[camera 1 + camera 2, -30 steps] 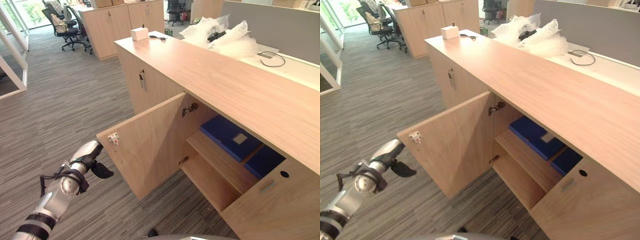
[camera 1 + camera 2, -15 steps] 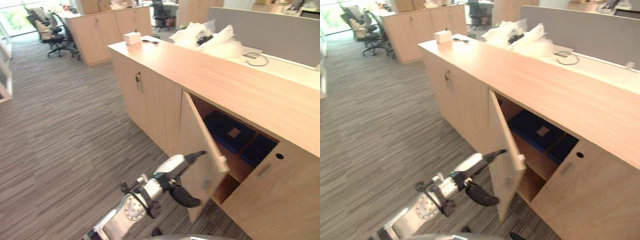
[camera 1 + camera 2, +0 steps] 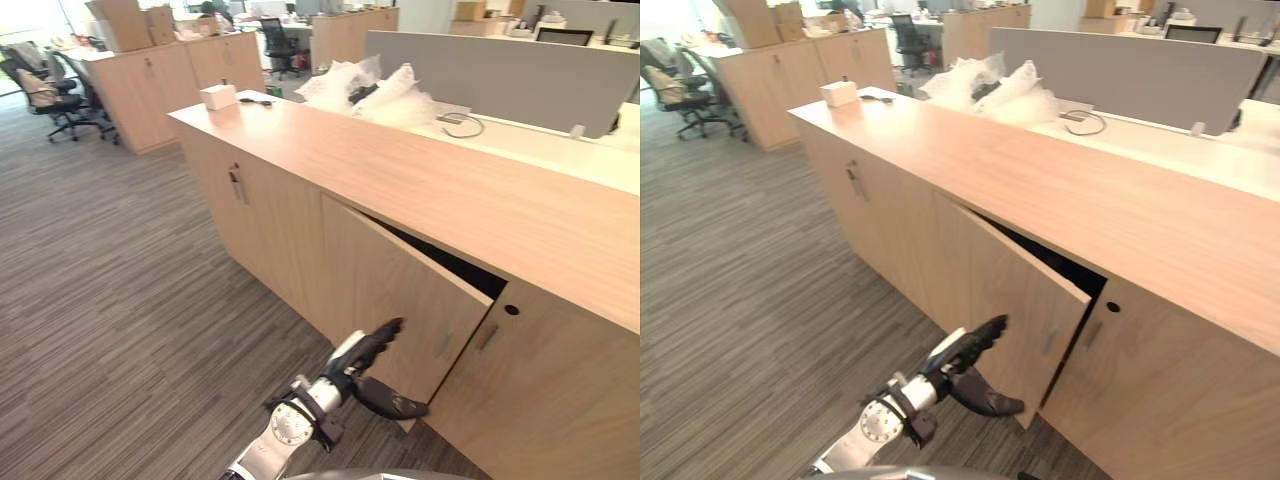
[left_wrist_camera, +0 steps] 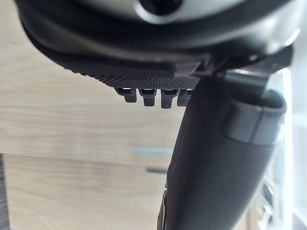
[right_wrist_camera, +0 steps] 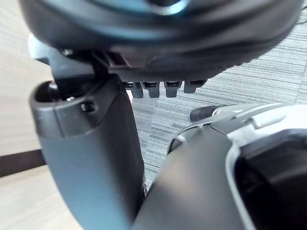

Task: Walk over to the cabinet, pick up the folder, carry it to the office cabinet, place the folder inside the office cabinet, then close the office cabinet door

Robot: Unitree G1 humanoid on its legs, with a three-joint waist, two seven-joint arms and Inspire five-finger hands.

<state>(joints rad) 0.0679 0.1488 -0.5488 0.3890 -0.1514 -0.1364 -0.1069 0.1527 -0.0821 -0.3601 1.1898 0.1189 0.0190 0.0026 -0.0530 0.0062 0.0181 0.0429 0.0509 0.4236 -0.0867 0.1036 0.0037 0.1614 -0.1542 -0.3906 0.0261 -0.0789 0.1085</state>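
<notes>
Grey carpet (image 3: 110, 300) fronts the office cabinet (image 3: 400, 170), its door (image 3: 400, 285) almost shut over a dark gap hiding the inside, left hand (image 3: 362, 352) flat against it with straight fingers, right hand (image 5: 91, 143) relaxed.

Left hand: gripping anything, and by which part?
Nothing held. The left hand lies with straight fingers against the office cabinet door, on its outer face, curled round nothing.

The office cabinet door (image 3: 400, 290) is covering nearly all of what lies behind it, leaving just a dark slit (image 3: 450, 262). The left hand (image 3: 358, 356) is reaching toward the door, with actual contact being too small to tell.
</notes>
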